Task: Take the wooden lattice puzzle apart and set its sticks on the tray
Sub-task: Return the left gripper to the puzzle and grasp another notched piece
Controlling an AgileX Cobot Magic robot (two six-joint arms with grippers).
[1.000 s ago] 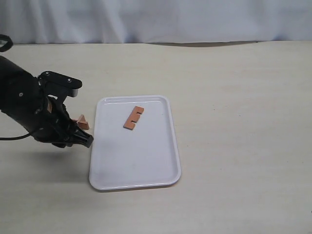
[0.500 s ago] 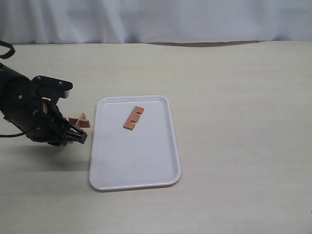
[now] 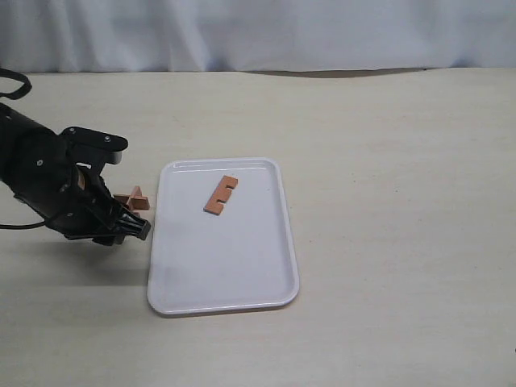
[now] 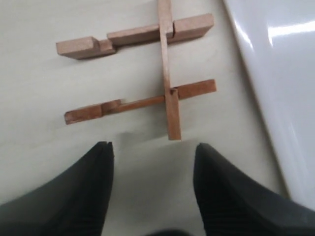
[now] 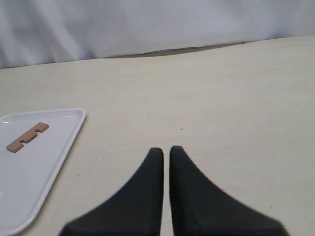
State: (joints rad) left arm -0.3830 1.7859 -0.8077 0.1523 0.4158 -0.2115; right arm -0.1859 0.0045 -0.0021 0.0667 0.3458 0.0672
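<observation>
Your left gripper point(image 4: 152, 152) hangs spread wide and empty, just short of the puzzle point(image 4: 147, 88) and touching none of it. What you see of the puzzle is one bar crossing two others, locked together on the table point(image 3: 387, 201) just beside the left rim of the tray point(image 3: 226, 274). One loose stick point(image 3: 221, 194) lies flat on the tray's far half. Your right gripper point(image 5: 166, 152) is pinched nearly closed on nothing, over bare table to the right of the tray.
</observation>
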